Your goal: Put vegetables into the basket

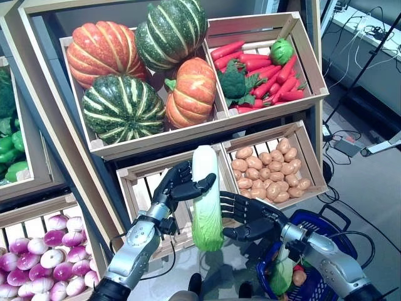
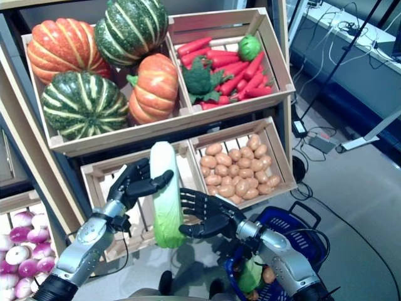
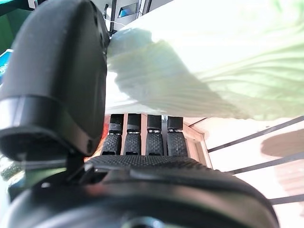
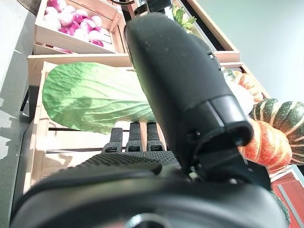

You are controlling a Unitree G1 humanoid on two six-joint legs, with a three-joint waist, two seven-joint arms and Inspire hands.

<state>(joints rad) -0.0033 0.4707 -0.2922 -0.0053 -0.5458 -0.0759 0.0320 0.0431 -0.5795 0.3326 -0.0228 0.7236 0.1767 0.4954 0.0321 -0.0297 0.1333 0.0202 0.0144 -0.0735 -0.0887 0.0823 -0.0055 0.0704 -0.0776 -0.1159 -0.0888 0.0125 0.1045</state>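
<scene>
A long Chinese cabbage (image 1: 205, 194), white at the top and green at the bottom, hangs upright in front of the lower wooden crate. My left hand (image 1: 172, 188) is shut on its upper half, thumb across the front. In the left wrist view the cabbage (image 3: 213, 71) lies between thumb and fingers. My right hand (image 1: 254, 216) is open with fingers spread, its fingertips against the cabbage's green lower part (image 4: 90, 97). The blue basket (image 1: 332, 227) stands on the floor at the lower right, below the right forearm, with a few vegetables in it.
The wooden shelf holds crates of striped pumpkins (image 1: 125, 106), red carrots with broccoli (image 1: 263, 72), potatoes (image 1: 269, 169) and purple-white bulbs (image 1: 44, 257). A slatted crate (image 1: 141, 188) lies behind the cabbage. Green peppers (image 1: 9, 150) show at the far left. Cables run over the floor at right.
</scene>
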